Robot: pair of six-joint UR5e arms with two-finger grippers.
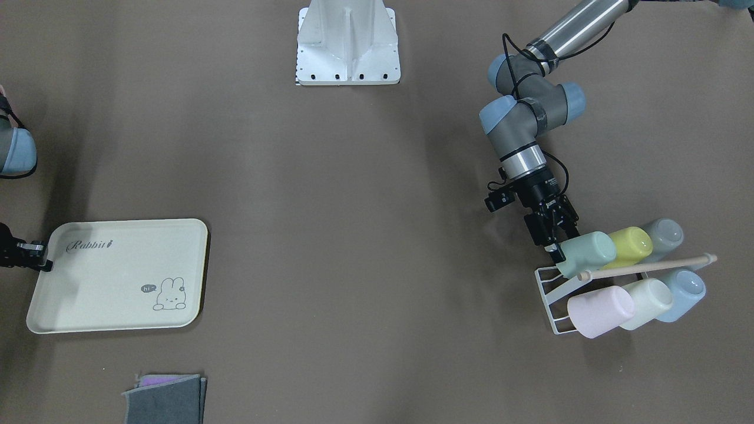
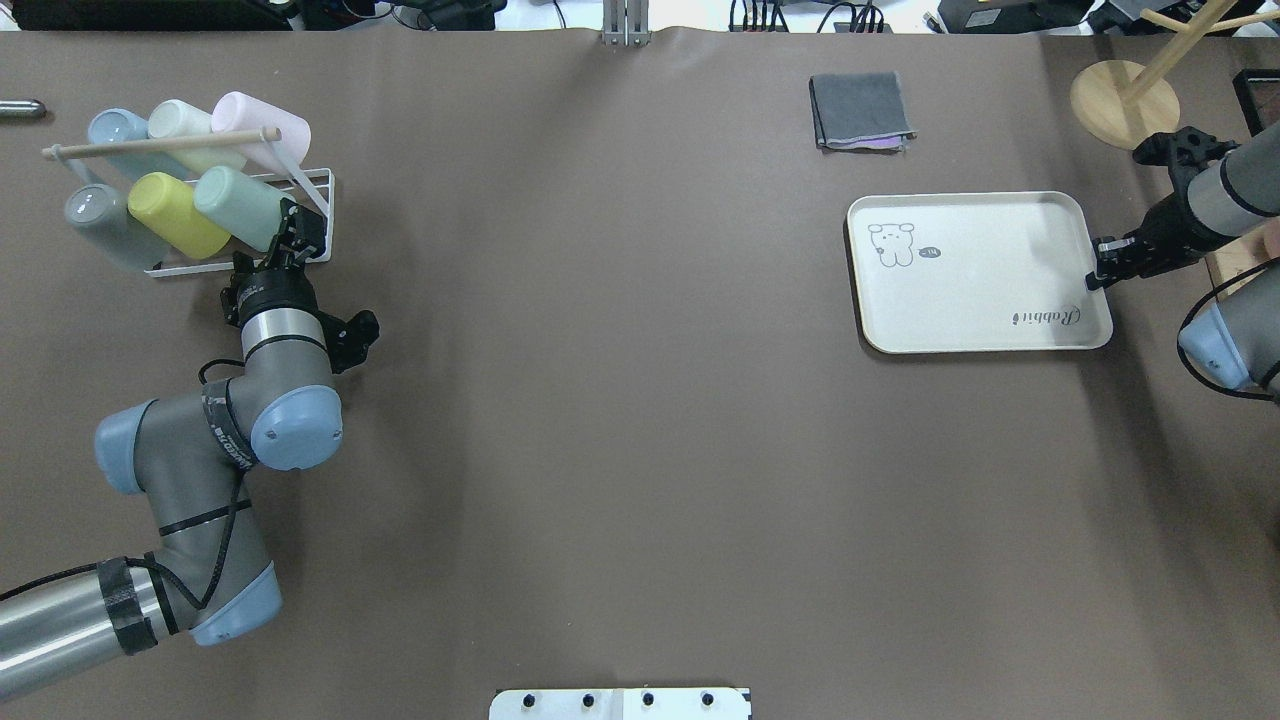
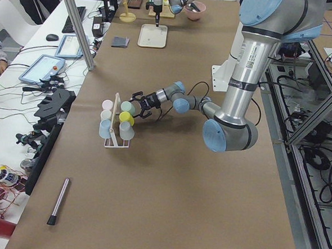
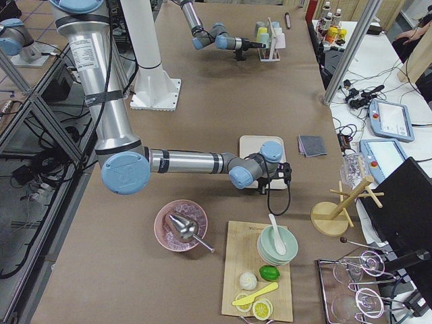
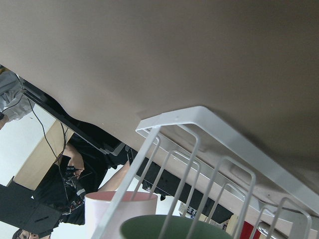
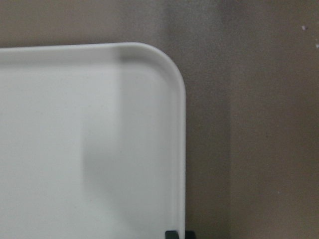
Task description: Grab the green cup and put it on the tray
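Note:
The pale green cup [image 1: 586, 252] lies tilted on a white wire rack [image 1: 549, 297] at the table's left end; it also shows in the overhead view [image 2: 240, 203] and at the bottom of the left wrist view [image 5: 169, 228]. My left gripper [image 1: 556, 241] is open, with its fingers on either side of the cup's open end; I cannot tell if they touch it. The cream tray [image 1: 118, 277] with the "Rabbit" script lies flat at the far right end. My right gripper [image 2: 1103, 268] is shut on the tray's rim [image 6: 180, 149].
The rack also holds a yellow-green cup [image 1: 630, 246], a grey cup [image 1: 664, 234], a pink cup [image 1: 601, 311], a cream cup [image 1: 648, 301] and a blue cup [image 1: 683, 294], under a wooden rod [image 1: 648, 266]. A folded grey cloth [image 1: 166, 398] lies near the tray.

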